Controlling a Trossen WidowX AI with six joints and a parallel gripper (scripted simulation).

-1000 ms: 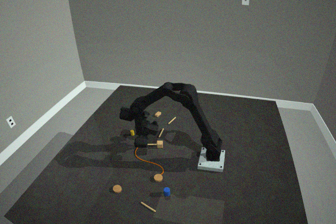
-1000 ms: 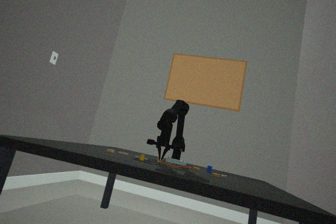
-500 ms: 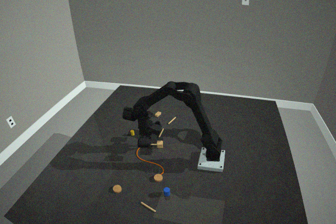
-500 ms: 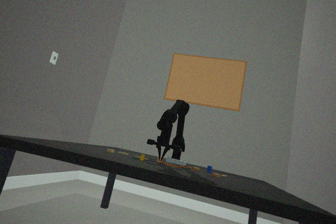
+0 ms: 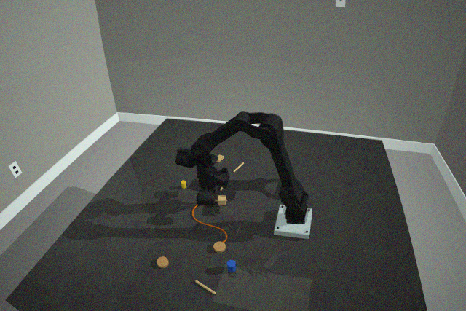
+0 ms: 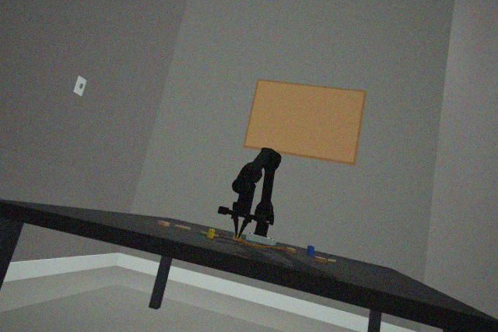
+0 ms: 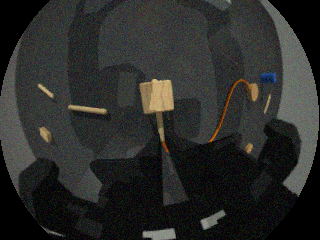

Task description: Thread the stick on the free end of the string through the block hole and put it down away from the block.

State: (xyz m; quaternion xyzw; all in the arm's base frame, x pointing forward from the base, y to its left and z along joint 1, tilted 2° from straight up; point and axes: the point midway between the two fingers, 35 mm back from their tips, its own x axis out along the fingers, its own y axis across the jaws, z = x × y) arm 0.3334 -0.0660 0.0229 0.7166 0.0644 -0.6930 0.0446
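Note:
The wooden block (image 5: 222, 200) (image 7: 157, 96) stands on the table in front of the fingertips, turned a little in the wrist view. My gripper (image 6: 238, 237) (image 7: 161, 134) is shut on the stick (image 7: 160, 124) near its string end, low over the table. The stick enters the block's near side, and a small tip shows at the far side. The orange string (image 5: 192, 213) (image 7: 226, 110) (image 6: 261, 246) runs from the stick in a curve to the round button (image 5: 219, 247) (image 7: 254, 92) (image 6: 290, 249). The fingers hide the stick's string end in the top view.
Loose sticks (image 5: 238, 167) (image 5: 204, 286) (image 7: 87, 109) lie around. A second button (image 5: 162, 261), a blue cylinder (image 5: 231, 266) (image 7: 268, 78), a yellow cylinder (image 5: 183, 183) (image 6: 211, 233) and a small wooden piece (image 5: 220, 158) (image 7: 45, 134) are on the table.

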